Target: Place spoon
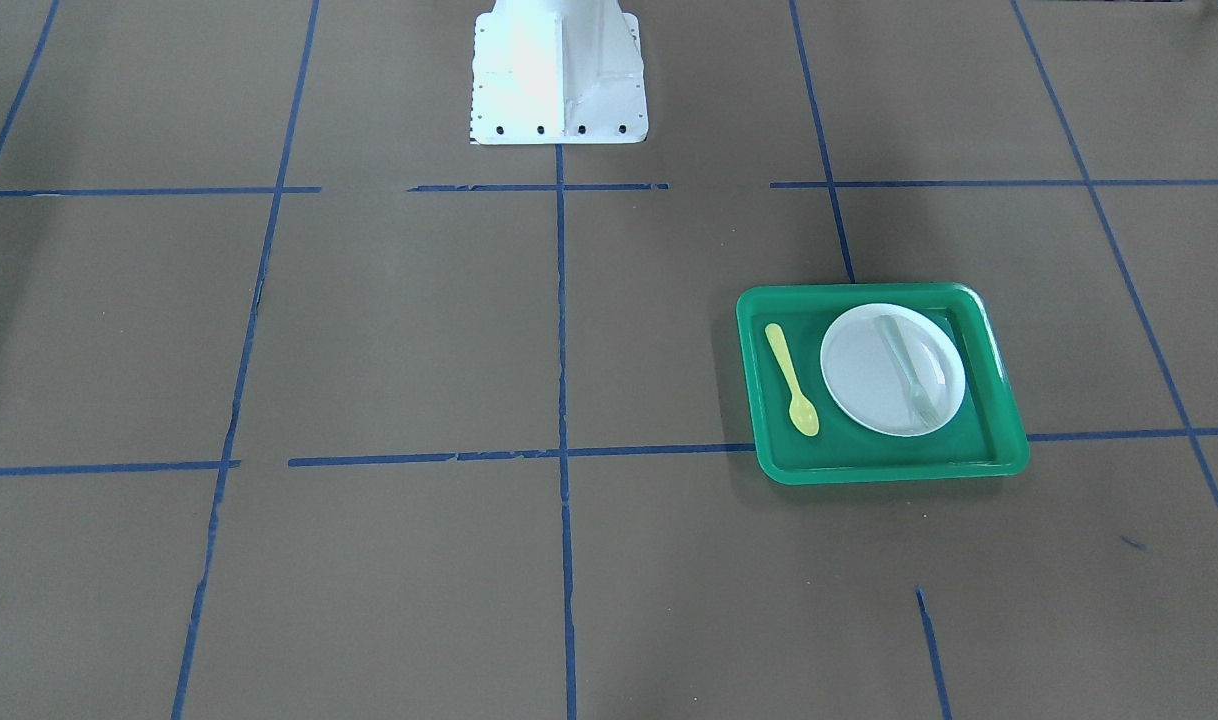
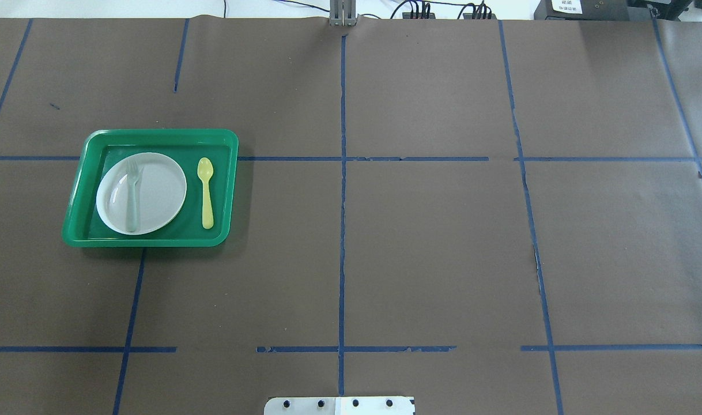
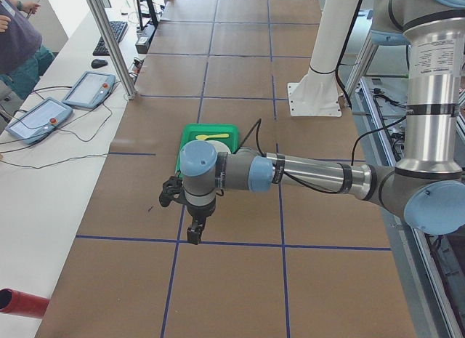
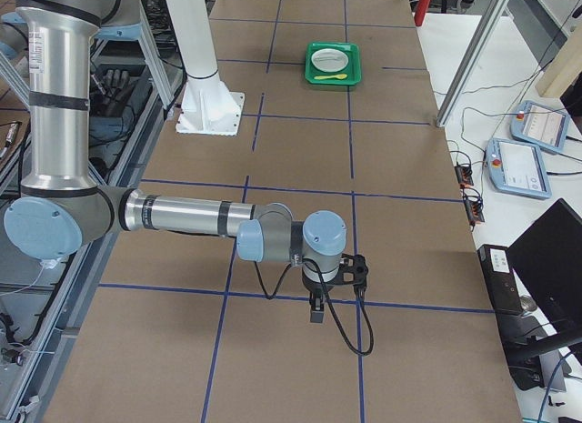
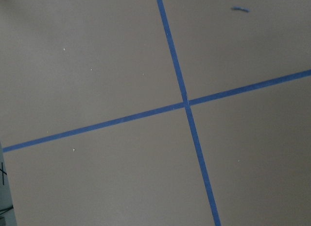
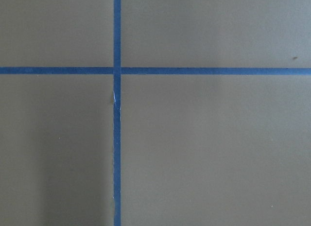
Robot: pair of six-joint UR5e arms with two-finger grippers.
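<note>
The small yellow spoon (image 1: 792,379) lies flat in the green tray (image 1: 889,475), beside the white plate (image 1: 869,370), not on it. In the overhead view the spoon (image 2: 206,193) is right of the plate (image 2: 155,190), bowl pointing away from the robot. A pale grey-green fork (image 2: 132,196) lies on the plate. My left gripper (image 3: 194,236) shows only in the exterior left view, hanging above bare table nearer the camera than the tray. My right gripper (image 4: 316,314) shows only in the exterior right view, far from the tray (image 4: 333,63). I cannot tell whether either is open or shut.
Brown paper with blue tape lines covers the table. A white post (image 1: 557,75) stands at the middle of the robot's edge. Operator tablets (image 3: 87,89) and cables lie on the side bench. Both wrist views show mostly paper and tape.
</note>
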